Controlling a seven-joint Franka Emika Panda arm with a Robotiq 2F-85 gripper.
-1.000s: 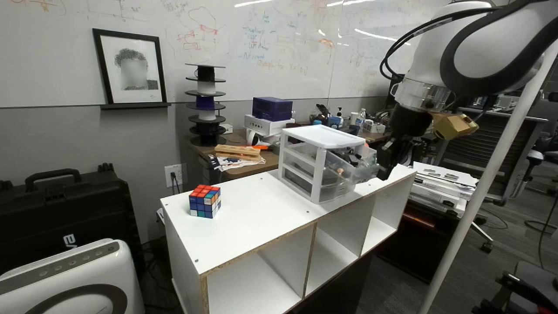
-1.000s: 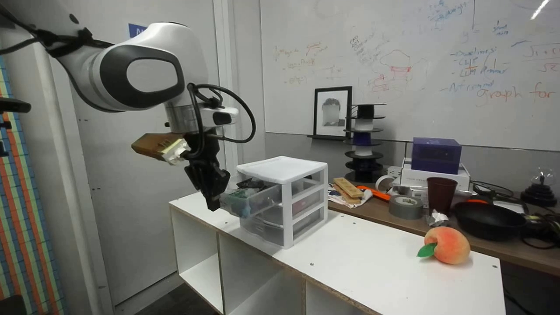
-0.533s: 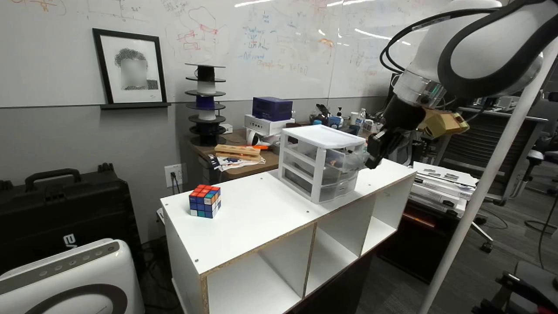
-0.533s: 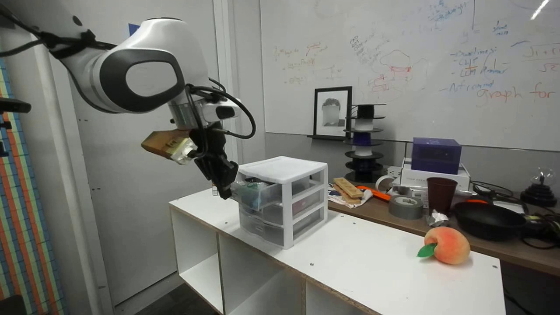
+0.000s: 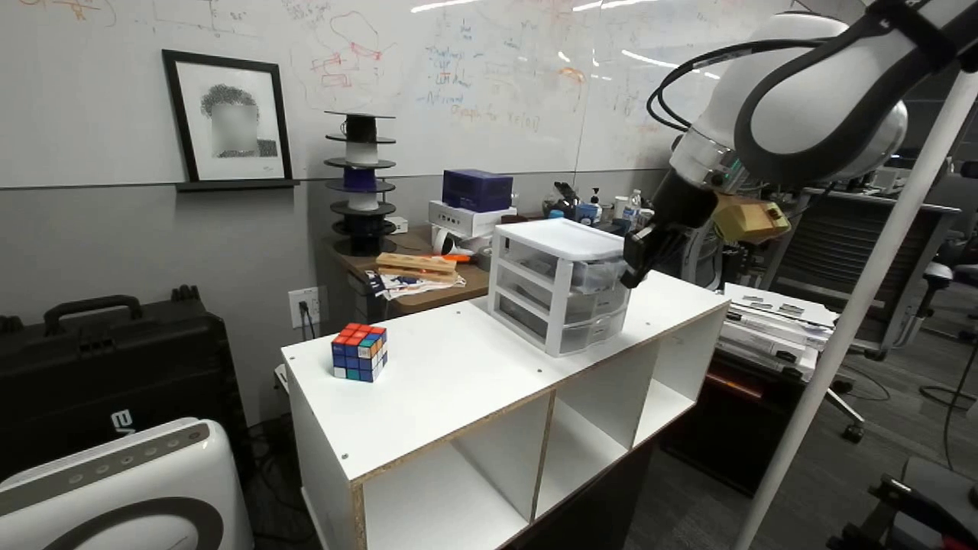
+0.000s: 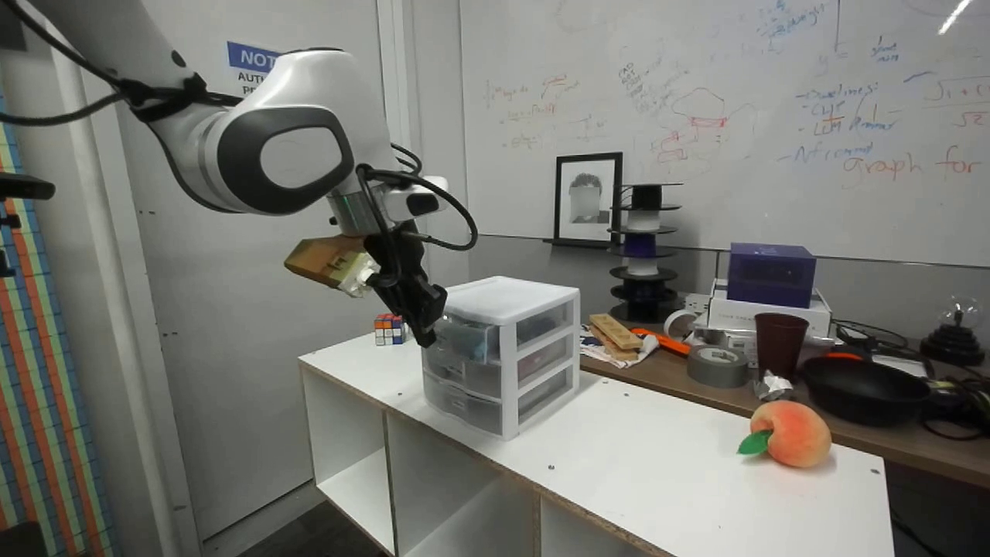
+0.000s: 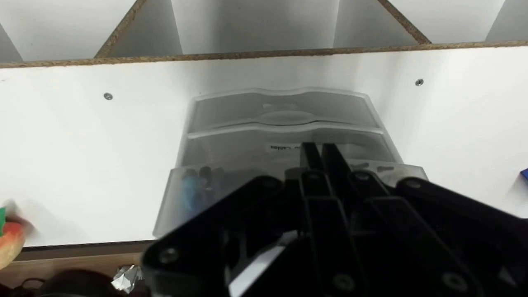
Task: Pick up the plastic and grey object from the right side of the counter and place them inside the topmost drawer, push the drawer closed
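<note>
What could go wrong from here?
The topmost drawer looks nearly flush, with the shut fingers close to its front: too hard a push might slide the drawer unit across the counter. Raised that close in, they could also catch the unit's white top.

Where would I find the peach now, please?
In an exterior view, the peach lies near the right end of the counter, right of the drawer unit, with the black pan behind it. The wrist view clips it at lower left.
</note>
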